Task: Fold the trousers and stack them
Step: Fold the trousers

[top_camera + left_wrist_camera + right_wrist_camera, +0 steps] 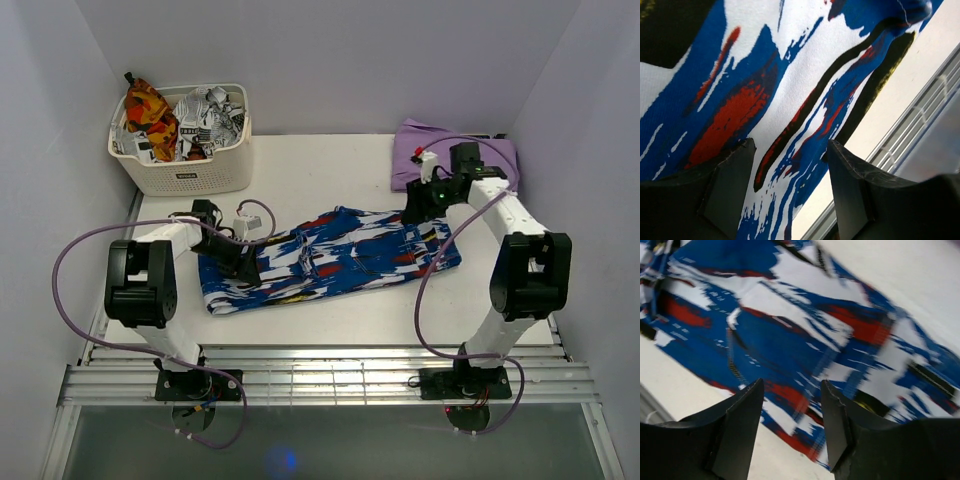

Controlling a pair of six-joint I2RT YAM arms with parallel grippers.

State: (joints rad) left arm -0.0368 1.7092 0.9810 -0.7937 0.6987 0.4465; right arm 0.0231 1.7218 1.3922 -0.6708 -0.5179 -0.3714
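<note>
trousers: bright blue soft-cloth trousers with white, red and black brush-stroke streaks point(335, 260), lying flat mid-worktop point(330, 165) as a long band running from near-left to far-right.
left pincer: point(245, 265) at the band's left end, low over the cloth; jaws apart, nothing pinched between them in its wrist view point(790, 190).
right pincer: point(415, 210) over the far-right end; jaws apart, no cloth held point(792, 425).
handling: my read is light, limp, zero stiffness. It will sag and drape from any grip point, and layers may slide over each other. Not fragile. It looks likely to drag along the white surface rather than lift clean.
where to grip: pinch at the edges or corners of a short end, all layers together, one pincer per corner. A mid-panel pinch would likely just bunch the top layer.
hidden: the layer count and whether the legs are already doubled cannot be read from above. Waistband versus cuffs is unclear. The left end is partly covered by the left arm.
blur: the right wrist view is smeared; seams and edges are hard to place there.
other items: lilac-purple garment point(415, 150) at the far-right corner, partly behind the right arm; white plastic laundry basket point(180, 180) at the far left holds orange-red and black-and-white printed clothes point(175, 120).
</note>
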